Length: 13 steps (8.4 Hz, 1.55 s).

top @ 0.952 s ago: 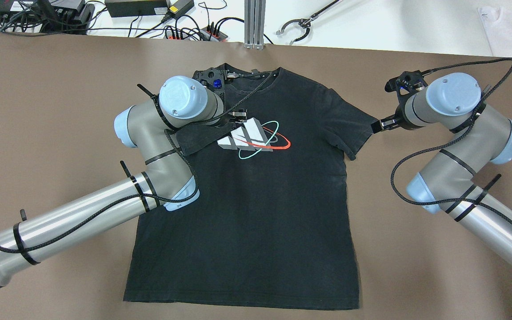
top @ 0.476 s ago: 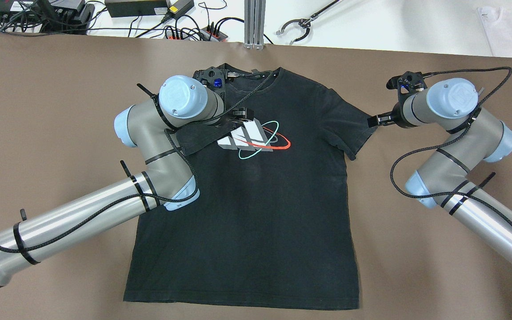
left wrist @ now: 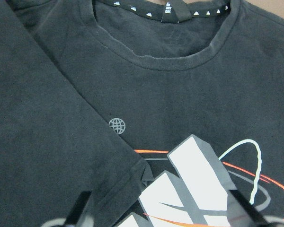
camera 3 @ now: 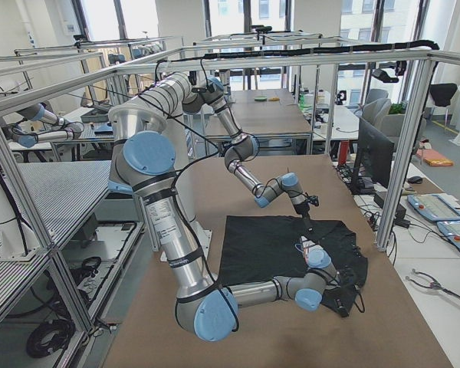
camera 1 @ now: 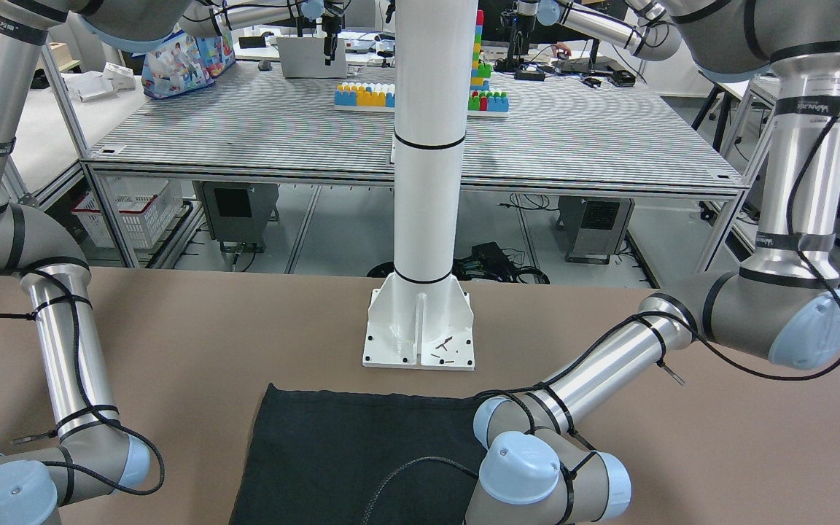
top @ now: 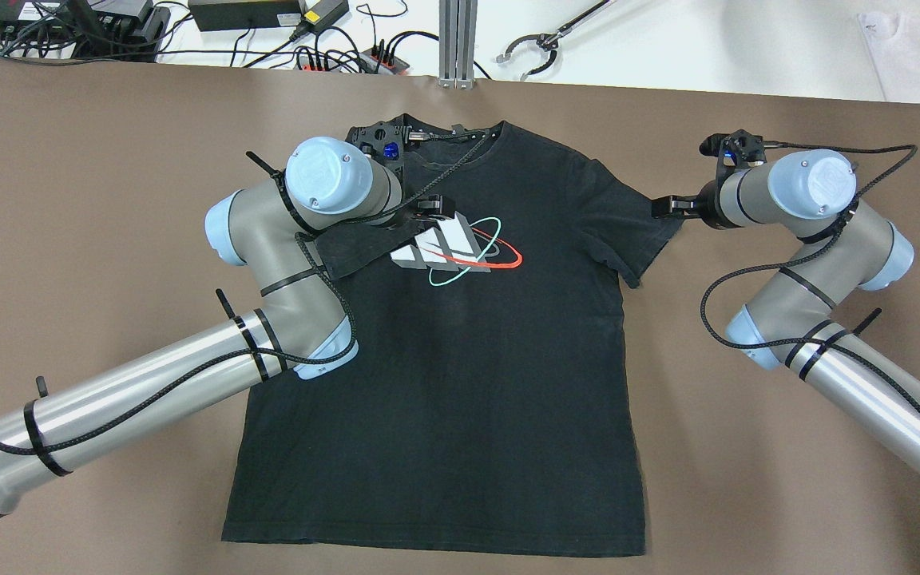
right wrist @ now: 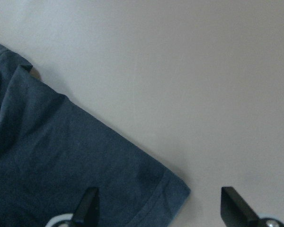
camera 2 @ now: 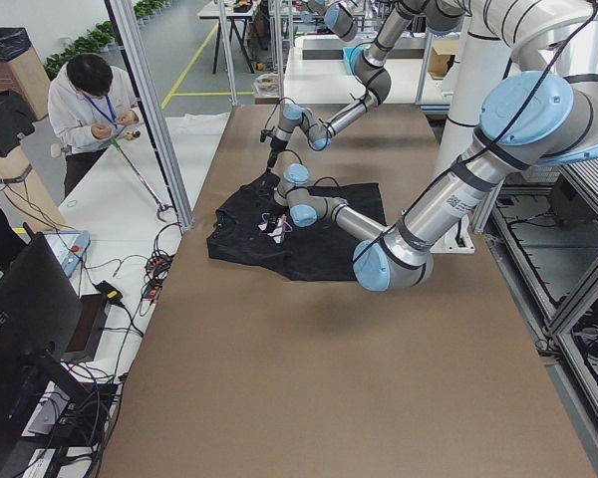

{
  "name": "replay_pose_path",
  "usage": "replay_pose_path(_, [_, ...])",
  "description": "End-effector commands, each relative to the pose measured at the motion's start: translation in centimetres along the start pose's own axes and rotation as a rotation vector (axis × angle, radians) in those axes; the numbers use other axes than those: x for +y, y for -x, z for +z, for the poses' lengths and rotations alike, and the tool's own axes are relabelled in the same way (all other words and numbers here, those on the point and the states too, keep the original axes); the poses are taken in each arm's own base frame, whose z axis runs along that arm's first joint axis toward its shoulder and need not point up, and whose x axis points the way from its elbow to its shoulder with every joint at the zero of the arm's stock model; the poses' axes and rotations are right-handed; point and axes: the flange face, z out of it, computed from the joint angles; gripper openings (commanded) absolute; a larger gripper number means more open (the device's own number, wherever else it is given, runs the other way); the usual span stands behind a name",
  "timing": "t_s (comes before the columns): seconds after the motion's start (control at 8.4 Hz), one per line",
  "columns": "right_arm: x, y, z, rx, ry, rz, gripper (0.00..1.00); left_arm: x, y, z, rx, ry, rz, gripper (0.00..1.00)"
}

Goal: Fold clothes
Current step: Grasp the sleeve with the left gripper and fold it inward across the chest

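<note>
Overhead: the shirt (top: 460,383) lies flat on the bench (top: 109,160). Since half a second ago the right end effector (top: 662,208) has slid inward to the sleeve (top: 636,231) edge, likely readying the second sleeve fold. The left end effector (top: 434,209) hasn't moved, over the folded sleeve (top: 356,251).

Right wrist: fingers (right wrist: 87,203) spread, straddling the sleeve corner.

Left wrist: blurred fingers (left wrist: 80,213) look spread, gripping nothing.

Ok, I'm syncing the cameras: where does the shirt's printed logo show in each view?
Front-facing: not in view; only the black T-shirt's hem end shows.
Overhead: logo at centre.
Exterior left: logo tiny, mid-shirt.
Exterior right: logo tiny, mid-shirt.
Left wrist: logo lower right.
Right wrist: not in it.
Shared landmark: the T-shirt itself.
</note>
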Motion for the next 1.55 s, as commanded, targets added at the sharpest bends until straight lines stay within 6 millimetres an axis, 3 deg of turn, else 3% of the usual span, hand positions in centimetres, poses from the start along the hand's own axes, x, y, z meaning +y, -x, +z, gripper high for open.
replay_pose_path(0.0, [0.0,0.0,0.1,0.000,0.000,0.026,0.87,0.2,0.1,0.1,0.000,0.002,0.001,1.00])
replay_pose_path(0.12, [0.0,-0.1,0.1,0.002,-0.001,0.052,0.77,0.2,0.0,0.1,0.000,0.002,0.001,1.00])
replay_pose_path(0.6, [0.5,-1.2,1.3,0.029,0.005,0.054,0.64,0.2,0.2,0.2,-0.003,0.003,0.002,1.00])
replay_pose_path(0.95, [0.7,-1.1,1.3,0.022,0.000,0.054,0.41,0.1,0.3,0.1,-0.004,0.002,0.002,1.00])
replay_pose_path(1.43, [0.7,-1.0,1.8,0.032,-0.004,0.052,0.25,0.0,0.3,0.1,-0.004,0.001,0.001,1.00])
